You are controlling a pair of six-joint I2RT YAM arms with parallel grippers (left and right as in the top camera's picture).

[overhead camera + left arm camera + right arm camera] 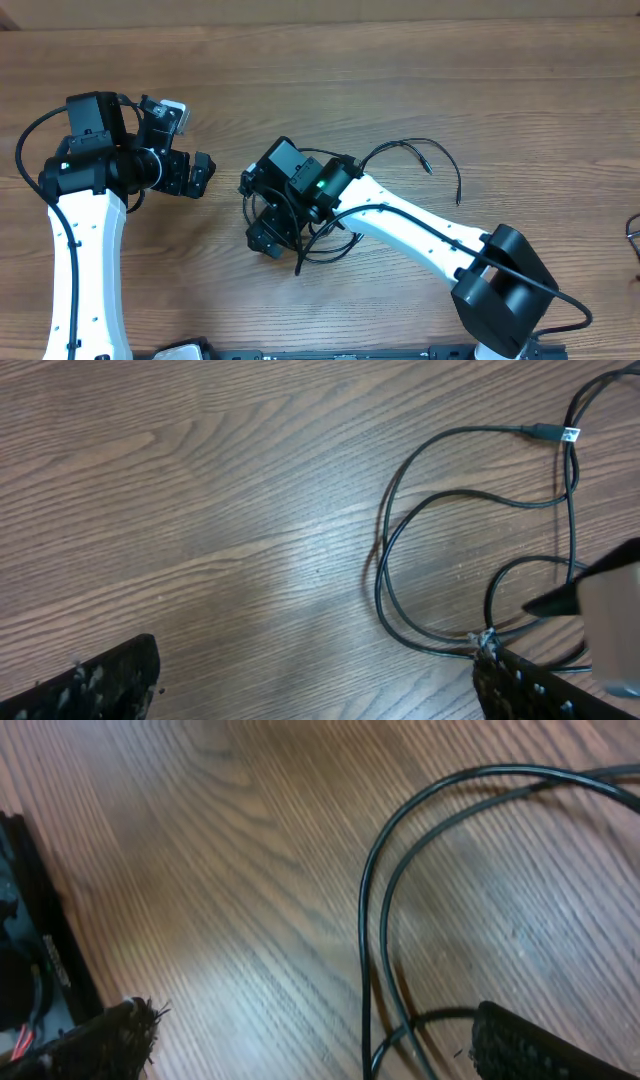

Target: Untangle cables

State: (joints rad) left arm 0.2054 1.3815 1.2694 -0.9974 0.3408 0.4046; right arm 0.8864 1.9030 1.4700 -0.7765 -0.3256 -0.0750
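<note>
Overhead: left gripper is spread wide and empty over bare table, left of centre. Right gripper is also spread wide, gripping nothing. Cables bunch under the right arm, mostly hidden; two ends trail out just above it. Dark scrap is cut off at the right edge, can't identify it.

Left wrist: cable loops lie right of the gap, plug far right. One strand reaches my right finger, contact unclear.

Right wrist: two blurry strands run down between the fingers, ends out of frame.
</note>
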